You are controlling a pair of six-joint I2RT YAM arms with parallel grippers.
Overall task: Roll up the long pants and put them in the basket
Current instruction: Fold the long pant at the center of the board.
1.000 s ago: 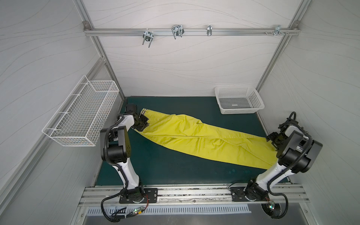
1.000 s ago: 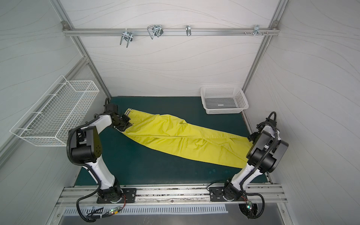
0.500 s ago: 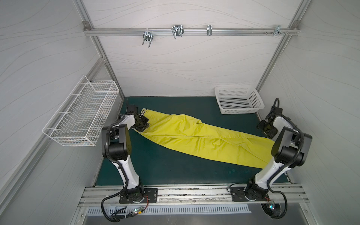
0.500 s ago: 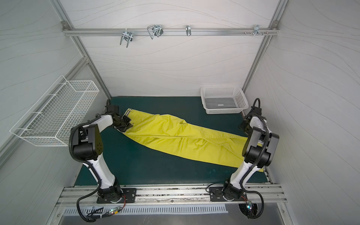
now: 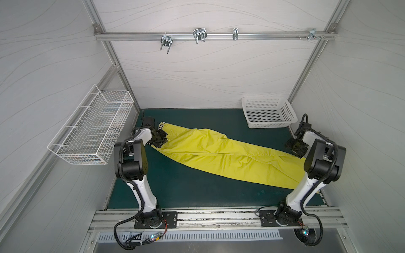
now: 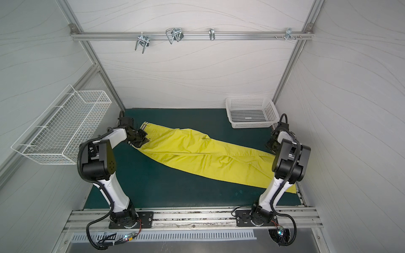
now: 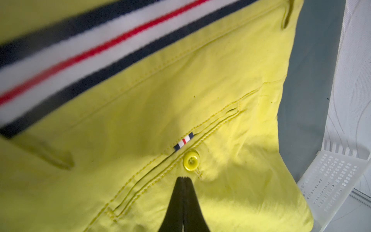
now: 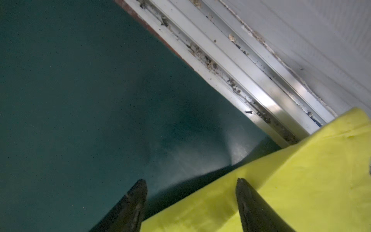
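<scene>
Far L, a white wire basket (image 5: 87, 131) hangs on the side wall, off the green mat (image 5: 186, 186); just R of it the L gripper (image 5: 161, 140) sits low on the waistband (image 5: 161, 125) end of the long pants (image 5: 219, 153), seen so in both top views; in the L wrist view the L gripper (image 7: 183, 177) has its jaws pressed tight together, tips down by the fabric just beside a yellow button (image 7: 191, 160) and a pocket slit (image 7: 220, 120); no cloth shows btwn the tips, so can't tell if it has any pinched; waistband stripes (image 7: 100, 50) run dark, white, red, white, dark; the pants lie unrolled and mostly flat, diagonal across the mat, waistband far-L, leg ends near-R, w/ a long crease down the middle and a few wrinkles near the seat; leg ends go partly behind the R arm; a white basket (image 5: 265, 99) stands in the mat's far-R corner, well apart from the pants; the R gripper (image 5: 295, 147) hangs over the far edge of the leg ends, near the mat's R side; in the R wrist view the R gripper (image 8: 190, 181) stands wide open, holding nothing; one finger (image 8: 136, 200) is over bare mat, the other (image 8: 251, 200) over yellow fabric; can't tell if either touches down; an aluminium rail (image 8: 251, 80) borders the mat just beyond.
</scene>
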